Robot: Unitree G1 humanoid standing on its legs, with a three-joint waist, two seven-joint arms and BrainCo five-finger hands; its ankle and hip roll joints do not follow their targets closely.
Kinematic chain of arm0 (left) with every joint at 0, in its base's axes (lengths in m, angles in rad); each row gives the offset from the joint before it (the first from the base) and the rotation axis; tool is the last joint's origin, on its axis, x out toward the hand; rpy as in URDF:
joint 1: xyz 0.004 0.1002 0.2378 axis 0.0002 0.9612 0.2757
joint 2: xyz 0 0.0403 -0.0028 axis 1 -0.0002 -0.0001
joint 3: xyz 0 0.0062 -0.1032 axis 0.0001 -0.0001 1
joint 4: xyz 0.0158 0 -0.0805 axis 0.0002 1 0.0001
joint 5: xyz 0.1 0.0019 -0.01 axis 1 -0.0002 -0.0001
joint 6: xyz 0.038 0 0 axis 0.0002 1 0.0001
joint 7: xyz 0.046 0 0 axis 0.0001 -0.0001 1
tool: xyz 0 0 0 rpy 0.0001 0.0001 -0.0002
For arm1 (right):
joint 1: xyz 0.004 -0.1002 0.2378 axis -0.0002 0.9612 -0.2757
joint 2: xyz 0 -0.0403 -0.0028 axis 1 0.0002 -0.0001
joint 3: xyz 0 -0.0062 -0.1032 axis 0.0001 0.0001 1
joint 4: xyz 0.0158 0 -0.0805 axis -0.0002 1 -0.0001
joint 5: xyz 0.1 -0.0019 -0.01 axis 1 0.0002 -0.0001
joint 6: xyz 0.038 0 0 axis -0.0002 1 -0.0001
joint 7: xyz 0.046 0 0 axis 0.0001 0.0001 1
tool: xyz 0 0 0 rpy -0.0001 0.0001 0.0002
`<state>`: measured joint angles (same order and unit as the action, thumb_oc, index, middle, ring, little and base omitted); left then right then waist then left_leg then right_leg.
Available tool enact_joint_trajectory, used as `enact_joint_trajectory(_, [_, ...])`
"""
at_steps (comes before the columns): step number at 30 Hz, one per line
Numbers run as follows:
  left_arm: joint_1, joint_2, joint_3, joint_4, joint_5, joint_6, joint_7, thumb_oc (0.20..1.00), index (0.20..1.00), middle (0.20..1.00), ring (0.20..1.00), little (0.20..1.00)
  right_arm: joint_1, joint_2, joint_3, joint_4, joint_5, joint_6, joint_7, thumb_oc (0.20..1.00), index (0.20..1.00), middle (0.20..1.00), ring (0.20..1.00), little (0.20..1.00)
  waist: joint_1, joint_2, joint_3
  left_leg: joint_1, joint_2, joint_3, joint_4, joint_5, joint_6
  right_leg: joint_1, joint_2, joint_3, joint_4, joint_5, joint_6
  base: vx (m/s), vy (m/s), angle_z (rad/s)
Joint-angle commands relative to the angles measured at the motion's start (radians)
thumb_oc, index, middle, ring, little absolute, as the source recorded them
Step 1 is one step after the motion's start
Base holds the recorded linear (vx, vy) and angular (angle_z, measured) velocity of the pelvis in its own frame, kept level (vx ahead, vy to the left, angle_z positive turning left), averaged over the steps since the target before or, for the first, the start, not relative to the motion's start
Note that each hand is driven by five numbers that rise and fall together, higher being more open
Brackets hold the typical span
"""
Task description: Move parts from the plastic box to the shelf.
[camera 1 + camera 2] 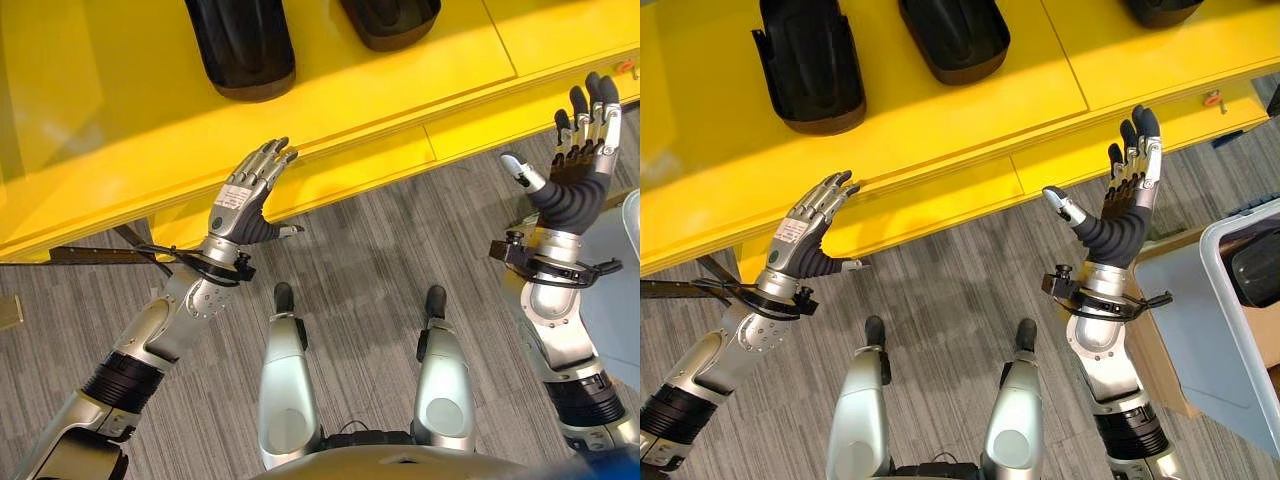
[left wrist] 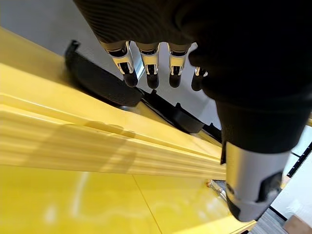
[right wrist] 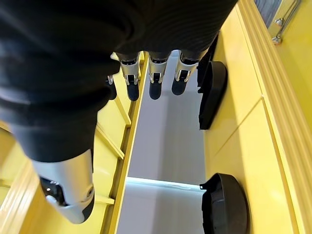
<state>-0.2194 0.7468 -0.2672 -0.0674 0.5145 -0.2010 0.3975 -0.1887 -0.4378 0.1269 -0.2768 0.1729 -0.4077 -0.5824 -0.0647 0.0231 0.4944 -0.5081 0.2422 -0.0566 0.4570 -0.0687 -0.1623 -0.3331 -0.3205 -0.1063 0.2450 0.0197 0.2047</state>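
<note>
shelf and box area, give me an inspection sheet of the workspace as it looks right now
surface: yellow shelf, glossy, spanning the front of the robot above a grey wood-pattern floor
job's things: two black parts lie side by side on the shelf, a third partly seen at the far right; plastic box on the right with a dark part inside
clutter: nothing seen
robot hands: left robot hand open, fingers straight, empty, at the shelf's front edge; right robot hand open, empty, raised before the shelf
cables: black cables at both robot wrists
surroundings: small metal fitting on the shelf's front edge at right
</note>
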Motion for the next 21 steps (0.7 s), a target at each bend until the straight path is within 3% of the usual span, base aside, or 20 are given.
enact_joint_trajectory(1, [-0.023,-0.012,0.063,-0.005,0.041,0.006,0.042,1.000,1.000,1.000,1.000,1.000,-0.013,0.039,-0.089,-0.060,-0.015,-0.024,0.007,1.000,1.000,1.000,1.000,1.000,-0.001,-0.028,-0.009,0.036,-0.034,0.051,-0.065,0.037,0.060,0.001,-0.014,-0.001,0.185,-0.156,-0.075,0.02,-0.012,-0.03])
enact_joint_trajectory(9, [-0.096,-0.064,0.081,0.098,0.033,0.058,0.079,1.000,1.000,1.000,1.000,1.000,-0.012,0.060,-0.086,-0.052,0.007,-0.016,0.017,1.000,1.000,1.000,1.000,1.000,-0.006,-0.039,-0.031,0.017,-0.031,0.051,-0.052,0.031,0.058,-0.015,-0.014,0.006,0.193,-0.156,-0.078,0.00,0.000,0.00])
enact_joint_trajectory(21, [-0.242,-0.059,0.045,0.254,0.058,0.120,0.112,1.000,1.000,1.000,1.000,1.000,-0.014,0.058,-0.072,-0.047,0.036,-0.011,0.039,1.000,1.000,1.000,1.000,1.000,-0.019,-0.047,-0.053,-0.008,-0.030,0.046,-0.041,0.030,0.054,-0.036,-0.010,0.007,0.212,-0.166,-0.081,0.00,0.000,0.00])
